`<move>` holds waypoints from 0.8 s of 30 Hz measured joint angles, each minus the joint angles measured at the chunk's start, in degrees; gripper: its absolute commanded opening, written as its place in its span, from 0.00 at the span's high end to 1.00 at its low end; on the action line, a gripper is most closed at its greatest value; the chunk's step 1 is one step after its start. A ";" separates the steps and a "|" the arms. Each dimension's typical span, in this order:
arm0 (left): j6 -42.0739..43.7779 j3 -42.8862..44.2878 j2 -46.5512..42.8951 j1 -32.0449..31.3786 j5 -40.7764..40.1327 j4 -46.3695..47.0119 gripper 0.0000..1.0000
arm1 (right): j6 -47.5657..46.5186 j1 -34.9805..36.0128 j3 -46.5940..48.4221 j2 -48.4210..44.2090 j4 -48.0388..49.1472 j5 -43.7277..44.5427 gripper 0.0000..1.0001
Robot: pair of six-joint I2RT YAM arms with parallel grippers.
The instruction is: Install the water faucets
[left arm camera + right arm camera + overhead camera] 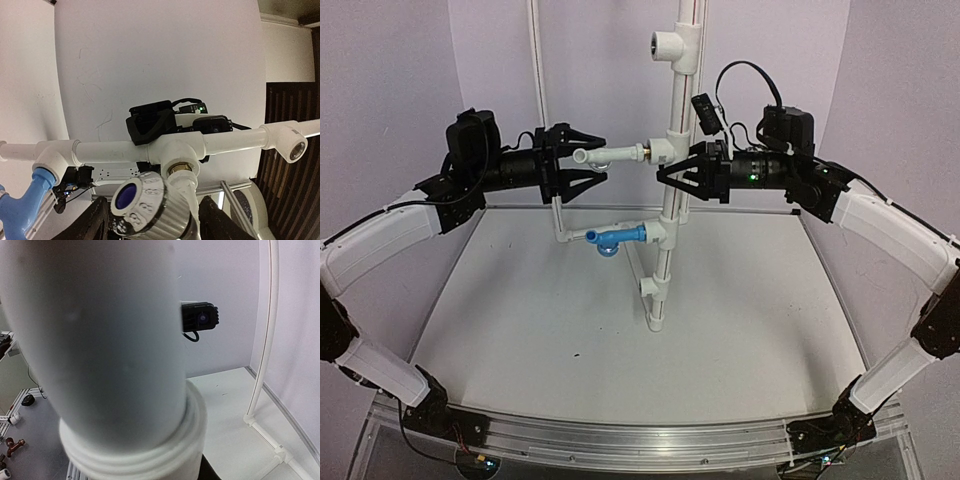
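The white water faucet (605,155) sticks out leftward from a brass-lined T fitting (660,150) on the upright white pipe (670,250). My left gripper (592,158) is open, with one finger on each side of the faucet's outer end. In the left wrist view its ribbed knob (150,207) sits between the dark fingers (217,222) with narrow gaps. The blue water faucet (615,238) sits in the lower fitting, also visible as the blue faucet (20,205). My right gripper (672,178) is shut on the upright pipe (100,340), which hides its fingers in the right wrist view.
An unused T fitting (672,45) sits high on the pipe. A small black camera (703,110) is mounted on my right arm, beside the pipe. A thin white rod frame (533,60) stands behind, with its foot (260,425) on the table. Small loose parts (12,445) lie off the table's edge.
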 measured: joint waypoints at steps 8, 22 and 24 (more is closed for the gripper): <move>3.32 1.35 0.00 -0.01 -0.97 -0.05 0.45 | 0.00 0.00 0.00 0.00 -0.02 -0.22 1.00; 16.25 5.90 0.26 0.04 -2.51 -7.42 0.62 | 0.02 0.00 0.00 0.00 -0.02 -0.81 1.00; 18.28 6.25 0.26 0.04 -2.56 -8.34 0.65 | 0.04 0.00 0.00 0.00 -0.02 -0.92 1.00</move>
